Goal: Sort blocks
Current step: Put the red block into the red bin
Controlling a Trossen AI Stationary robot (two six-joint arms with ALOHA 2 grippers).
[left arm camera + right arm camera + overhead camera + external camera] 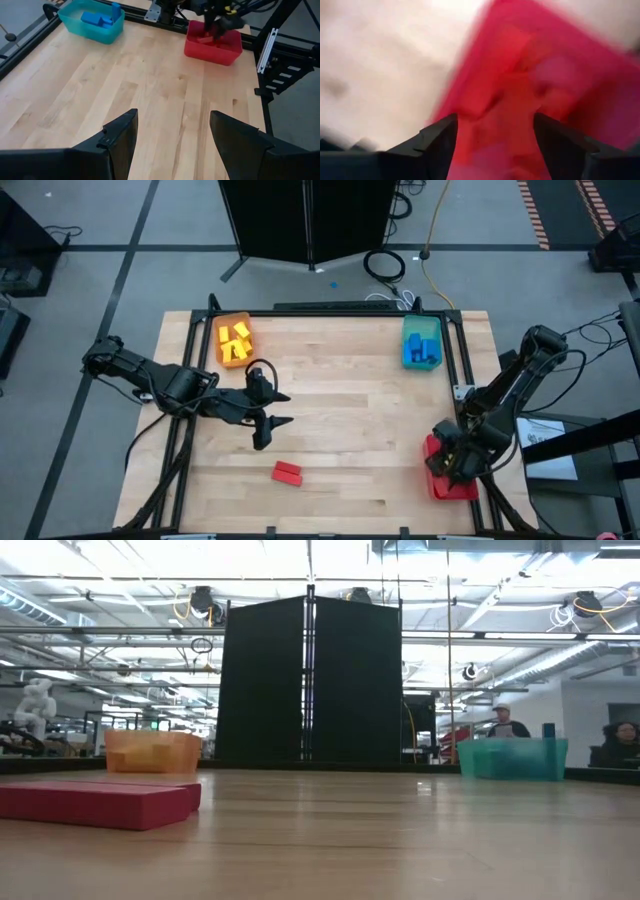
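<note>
Two red blocks lie flat side by side on the bare wood near the table's front edge; the low view shows them up close. My left gripper hangs open above the table left of centre, nothing between its fingers. My right gripper points down into the red tray at the front right, open, with red blocks blurred beneath it. Yellow blocks lie in the orange tray. Blue blocks lie in the teal tray.
The orange tray stands at the back left and the teal tray at the back right. A black metal frame borders the tabletop. Bare wood spreads across the middle. People show in the room beyond the table.
</note>
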